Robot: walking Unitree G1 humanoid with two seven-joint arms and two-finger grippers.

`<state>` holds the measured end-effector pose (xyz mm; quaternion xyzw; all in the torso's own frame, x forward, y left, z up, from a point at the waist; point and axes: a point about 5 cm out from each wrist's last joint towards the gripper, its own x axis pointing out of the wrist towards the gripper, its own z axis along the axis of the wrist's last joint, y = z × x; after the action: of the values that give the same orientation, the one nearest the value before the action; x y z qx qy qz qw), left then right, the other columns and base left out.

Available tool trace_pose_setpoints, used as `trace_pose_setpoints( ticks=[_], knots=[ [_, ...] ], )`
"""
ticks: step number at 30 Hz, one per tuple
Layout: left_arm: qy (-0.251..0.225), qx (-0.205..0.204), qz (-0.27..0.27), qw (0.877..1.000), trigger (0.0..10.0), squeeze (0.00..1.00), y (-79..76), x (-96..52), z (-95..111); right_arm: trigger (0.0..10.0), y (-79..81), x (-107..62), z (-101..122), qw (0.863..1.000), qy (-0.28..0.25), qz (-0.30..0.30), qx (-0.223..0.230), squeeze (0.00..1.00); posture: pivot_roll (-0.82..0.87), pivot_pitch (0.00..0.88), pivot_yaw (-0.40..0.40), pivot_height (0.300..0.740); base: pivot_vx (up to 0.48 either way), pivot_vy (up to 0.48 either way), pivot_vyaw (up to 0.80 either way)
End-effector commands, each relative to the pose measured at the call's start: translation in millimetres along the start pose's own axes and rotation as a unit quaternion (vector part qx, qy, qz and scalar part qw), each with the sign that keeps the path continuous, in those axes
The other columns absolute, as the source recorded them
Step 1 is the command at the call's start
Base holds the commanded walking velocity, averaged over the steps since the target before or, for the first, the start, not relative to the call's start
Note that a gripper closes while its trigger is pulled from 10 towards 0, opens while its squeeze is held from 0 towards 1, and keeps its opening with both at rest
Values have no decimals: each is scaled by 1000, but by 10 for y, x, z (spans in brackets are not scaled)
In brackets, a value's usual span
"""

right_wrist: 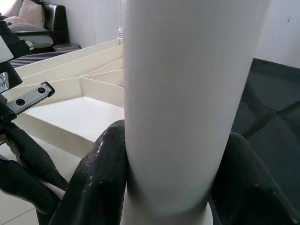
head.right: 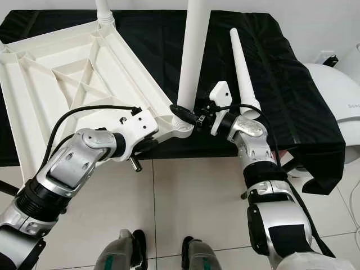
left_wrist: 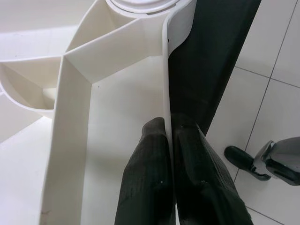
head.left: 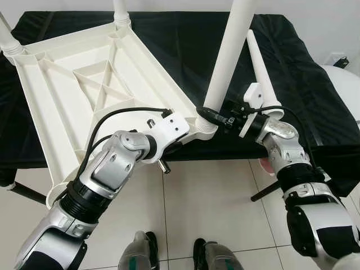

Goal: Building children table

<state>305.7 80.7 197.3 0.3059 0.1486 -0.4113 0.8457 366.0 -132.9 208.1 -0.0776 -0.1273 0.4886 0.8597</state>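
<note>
An upturned white plastic table top lies on a black cloth. Its near corner juts over the cloth's front edge. A white leg stands upright in the right corner's socket. My right gripper is shut on the leg just above the socket, one black finger on each side. My left gripper is shut on the table top's thin rim close to the same corner. A loose tapered leg lies on the cloth behind my right wrist. Two more legs rise from the far corners.
A white rounded appliance sits at the far right. Below the cloth's front edge is pale tiled floor with my feet on it. Dark support bars slant down under the cloth at left and right.
</note>
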Motion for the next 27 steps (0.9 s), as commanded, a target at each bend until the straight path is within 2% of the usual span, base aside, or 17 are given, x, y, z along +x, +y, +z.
trace_pose_setpoints(
  ticks=[1,13,27],
  knots=[
    [-20,17,13,1000,10000,0,11,-55,103,10000,111,35,-139,999,24,33,20,0,-5,187,-40,740,0,0,0],
    [-21,18,13,1000,10000,0,13,-72,118,10000,98,-14,-187,999,25,14,24,0,-3,193,-38,740,0,0,0],
    [-22,17,14,1000,10000,0,15,-71,131,10000,75,-98,-203,998,-1,-48,31,0,-11,191,-39,740,0,0,0]
  ],
)
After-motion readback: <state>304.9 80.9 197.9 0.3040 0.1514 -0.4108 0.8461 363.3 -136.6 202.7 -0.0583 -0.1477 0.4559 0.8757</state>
